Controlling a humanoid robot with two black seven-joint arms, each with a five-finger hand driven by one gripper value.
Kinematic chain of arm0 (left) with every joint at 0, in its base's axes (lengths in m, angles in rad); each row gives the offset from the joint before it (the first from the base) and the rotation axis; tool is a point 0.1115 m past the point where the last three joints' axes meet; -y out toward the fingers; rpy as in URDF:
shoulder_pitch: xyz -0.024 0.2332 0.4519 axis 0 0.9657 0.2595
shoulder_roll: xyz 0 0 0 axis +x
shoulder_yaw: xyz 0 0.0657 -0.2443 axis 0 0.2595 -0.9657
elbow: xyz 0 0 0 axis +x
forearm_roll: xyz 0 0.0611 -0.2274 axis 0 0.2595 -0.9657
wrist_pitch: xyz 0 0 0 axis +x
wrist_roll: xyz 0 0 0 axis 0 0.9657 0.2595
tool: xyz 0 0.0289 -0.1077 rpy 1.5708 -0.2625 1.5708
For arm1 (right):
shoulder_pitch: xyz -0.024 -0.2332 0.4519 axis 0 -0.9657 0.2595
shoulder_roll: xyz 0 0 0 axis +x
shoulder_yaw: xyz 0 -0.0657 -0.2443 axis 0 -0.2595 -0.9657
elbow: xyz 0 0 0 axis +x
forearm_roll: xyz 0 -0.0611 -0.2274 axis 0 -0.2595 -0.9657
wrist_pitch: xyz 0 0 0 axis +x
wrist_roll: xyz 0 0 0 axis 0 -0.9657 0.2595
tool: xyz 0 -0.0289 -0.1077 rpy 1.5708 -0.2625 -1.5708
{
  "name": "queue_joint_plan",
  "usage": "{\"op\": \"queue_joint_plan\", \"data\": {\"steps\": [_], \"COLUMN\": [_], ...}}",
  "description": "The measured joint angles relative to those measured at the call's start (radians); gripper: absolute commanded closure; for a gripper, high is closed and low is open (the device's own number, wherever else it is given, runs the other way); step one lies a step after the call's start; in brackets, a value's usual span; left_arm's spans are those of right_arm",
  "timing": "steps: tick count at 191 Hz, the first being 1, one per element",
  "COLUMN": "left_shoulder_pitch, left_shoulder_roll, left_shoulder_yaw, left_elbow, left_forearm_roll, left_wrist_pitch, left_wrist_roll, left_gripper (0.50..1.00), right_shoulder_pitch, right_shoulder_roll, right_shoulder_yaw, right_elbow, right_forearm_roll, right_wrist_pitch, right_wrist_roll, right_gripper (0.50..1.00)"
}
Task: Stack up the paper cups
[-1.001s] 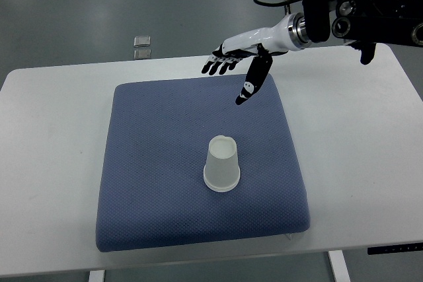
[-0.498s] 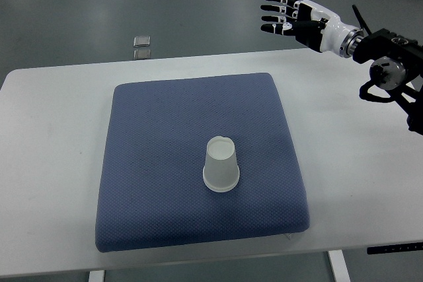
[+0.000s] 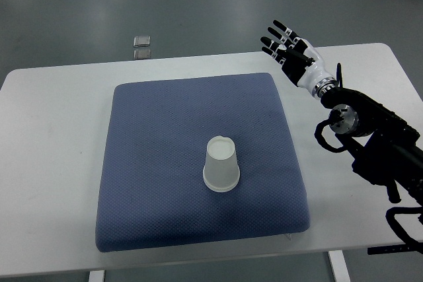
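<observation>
Looking down, top view: only one camera, so it all comes from here.
Cup: white paper cup (image 3: 221, 165) sitting upside down, wide rim down, a bit below and right of the middle of the mat. Could be one cup or a few nested, can't tell.
Mat: square blue-grey fabric cushion (image 3: 165, 130) lying flat on the white tabletop (image 3: 53, 163), taking up most of the middle.
Right hand: black and white robot hand (image 3: 293, 54) coming in from the right edge, up over the far right part of the tabletop just past the mat's top right corner, fingers (image 3: 274, 36) spread apart and straight, nothing in it, well apart from the cup.
Right arm: black forearm (image 3: 370, 137) running down toward the lower right.
Floor: two small grey square plates (image 3: 141, 47) on the grey floor behind the tabletop.
</observation>
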Motion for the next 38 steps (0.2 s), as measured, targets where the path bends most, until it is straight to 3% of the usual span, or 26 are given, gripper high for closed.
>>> {"op": "queue_joint_plan", "data": {"steps": [38], "left_shoulder_pitch": [0.000], "left_shoulder_roll": [0.000], "left_shoulder_yaw": [-0.001], "left_elbow": [0.000], "left_forearm_roll": [-0.001], "left_wrist_pitch": [0.000], "left_wrist_roll": [0.000], "left_gripper": [0.500], "right_shoulder_pitch": [-0.014], "right_shoulder_roll": [0.023], "right_shoulder_yaw": [0.002], "right_elbow": [-0.002], "right_forearm_roll": [0.003], "right_wrist_pitch": [0.000], "right_wrist_roll": [0.029], "right_gripper": [0.589]}}
